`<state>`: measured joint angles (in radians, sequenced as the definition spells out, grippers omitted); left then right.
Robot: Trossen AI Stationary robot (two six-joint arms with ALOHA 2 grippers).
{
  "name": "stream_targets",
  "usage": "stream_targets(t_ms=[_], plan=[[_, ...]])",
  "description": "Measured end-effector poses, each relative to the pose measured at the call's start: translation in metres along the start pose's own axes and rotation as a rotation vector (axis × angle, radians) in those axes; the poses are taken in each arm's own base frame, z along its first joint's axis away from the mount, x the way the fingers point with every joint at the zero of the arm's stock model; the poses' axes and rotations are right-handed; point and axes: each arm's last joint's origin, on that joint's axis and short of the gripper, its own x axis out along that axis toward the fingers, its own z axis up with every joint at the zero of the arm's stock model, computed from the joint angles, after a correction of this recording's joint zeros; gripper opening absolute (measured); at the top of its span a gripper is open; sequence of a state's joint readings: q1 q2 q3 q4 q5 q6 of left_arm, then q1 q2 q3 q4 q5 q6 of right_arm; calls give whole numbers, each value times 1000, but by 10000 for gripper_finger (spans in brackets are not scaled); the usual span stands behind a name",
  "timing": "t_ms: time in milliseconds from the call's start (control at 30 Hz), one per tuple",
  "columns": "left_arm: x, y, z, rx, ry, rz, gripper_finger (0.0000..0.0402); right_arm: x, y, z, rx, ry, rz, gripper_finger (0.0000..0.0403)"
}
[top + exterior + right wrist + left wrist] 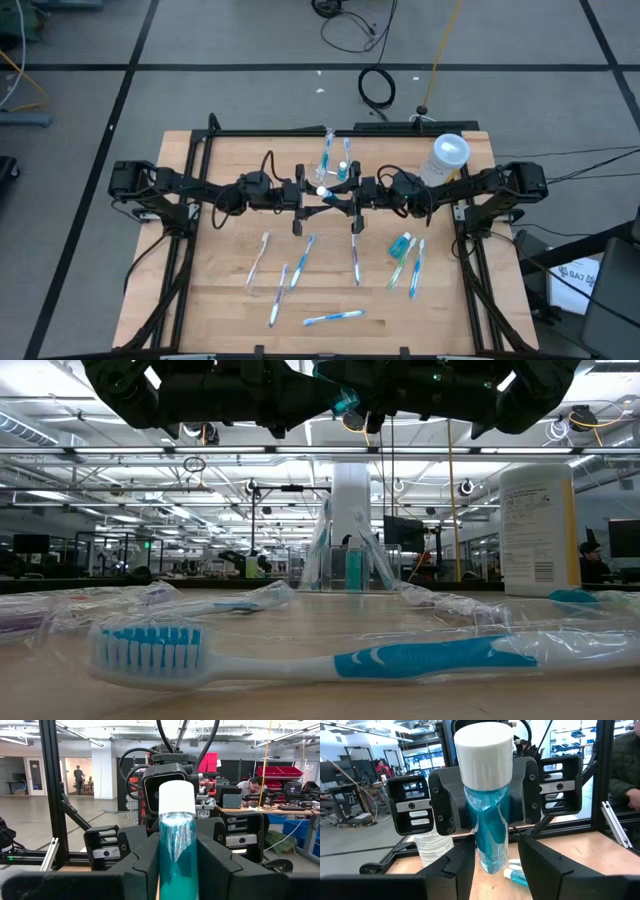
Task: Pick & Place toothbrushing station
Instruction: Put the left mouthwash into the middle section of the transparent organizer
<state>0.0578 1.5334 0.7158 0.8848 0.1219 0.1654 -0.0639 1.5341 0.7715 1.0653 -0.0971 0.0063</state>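
Wrapped toothbrush [300, 657] on wooden table [220, 290], open workshop behind, right tool [175, 865] clamped on blue bottle [176, 845], left tool [492, 862] apart.

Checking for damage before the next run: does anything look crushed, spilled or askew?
The blue bottle with a white cap, clamped in the right gripper above mid-table, looks intact: its clear wall shows no buckling. No spill shows. The left gripper flanks it, open.

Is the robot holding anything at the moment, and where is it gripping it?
Yes: a small blue bottle with a white cap. The right gripper clamps its body just below the cap. The left gripper is open around its lower part, with gaps either side.
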Motion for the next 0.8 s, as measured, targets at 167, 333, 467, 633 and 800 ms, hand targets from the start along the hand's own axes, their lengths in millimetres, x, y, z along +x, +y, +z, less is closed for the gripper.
stream_targets(t_ms=[167, 333, 467, 633, 800], plan=[[0, 0, 0, 12, 1, 4, 117, 0, 0, 0, 0, 1, 2, 100], [0, 0, 0, 12, 4, 6, 85, 0, 0, -1, -3, 8, 1, 100], [0, 0, -1, 12, 13, 4, 79, 0, 0, -2, -19, 20, 1, 100], [0, 0, -3, 16, 40, 14, 78, 0, 0, -3, -20, 29, 0, 101], [0, 0, -8, 15, 87, 24, 77, 0, 0, -6, -50, 66, -4, 126]])
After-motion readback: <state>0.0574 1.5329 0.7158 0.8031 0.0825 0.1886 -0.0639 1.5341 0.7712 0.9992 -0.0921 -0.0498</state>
